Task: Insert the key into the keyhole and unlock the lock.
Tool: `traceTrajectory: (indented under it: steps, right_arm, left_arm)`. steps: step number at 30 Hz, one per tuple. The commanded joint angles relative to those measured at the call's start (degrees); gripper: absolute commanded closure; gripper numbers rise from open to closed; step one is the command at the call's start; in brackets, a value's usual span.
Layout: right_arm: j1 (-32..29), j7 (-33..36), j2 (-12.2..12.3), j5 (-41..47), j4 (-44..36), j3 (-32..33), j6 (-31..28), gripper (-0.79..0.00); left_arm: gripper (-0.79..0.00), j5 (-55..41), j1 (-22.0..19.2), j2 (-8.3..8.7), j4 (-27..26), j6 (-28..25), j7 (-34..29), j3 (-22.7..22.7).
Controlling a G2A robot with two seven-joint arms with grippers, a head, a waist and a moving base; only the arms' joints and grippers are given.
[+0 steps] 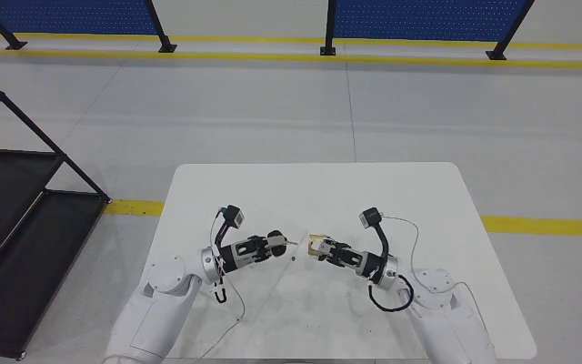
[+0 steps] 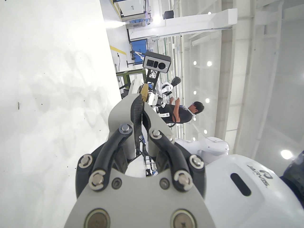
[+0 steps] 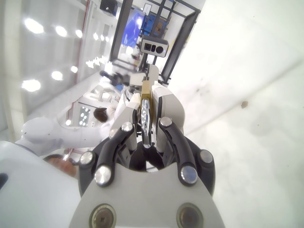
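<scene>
Worktop (image 1: 409, 196): white. Both of your grippers hang above its middle, well in from every edge.
Lock (image 1: 316, 243): brass body with a bright shackle. It is held off the worktop, just to the right-edge side of centre.
Right gripper (image 1: 322, 247): the fingers are closed on the lock's (image 3: 145, 90) flat faces. The brass end juts past the fingertips toward the other arm, and the shackle end lies back toward the palm.
Left gripper (image 1: 284, 241): the fingers (image 2: 136, 110) are pressed almost together with only a thin slit between them. You can take it that they pinch the key, though the pads hide most of it.
Key (image 1: 294, 244): a thin sliver showing past the left fingertips, too small to read its teeth.
Axis: key and lock lie roughly on one line, parallel to the worktop's near edge, with the key's tip facing the brass end.
Gap: tip and lock (image 2: 143, 91) are very near; you cannot tell whether they touch.
Arm to move: probably the left, carrying the key toward the right edge, while the right braces.
Risk: judged, a slight tilt would jam the tip beside the keyhole.
</scene>
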Motion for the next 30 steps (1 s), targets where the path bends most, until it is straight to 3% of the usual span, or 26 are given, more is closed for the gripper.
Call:
traceTrajectory:
  steps: [1,30]
  right_arm:
    - [0.02,-0.3,0.04,0.43,-0.05,-0.23,0.66,0.0]
    - [1.38,-2.96,0.51,4.46,1.61,-3.57,3.38,0.0]
  left_arm:
    - [0.0,-0.43,0.0,0.05,0.21,-0.05,0.2,0.15]
    - [0.0,-0.01,-0.4,0.84,0.32,-1.07,3.7,3.04]
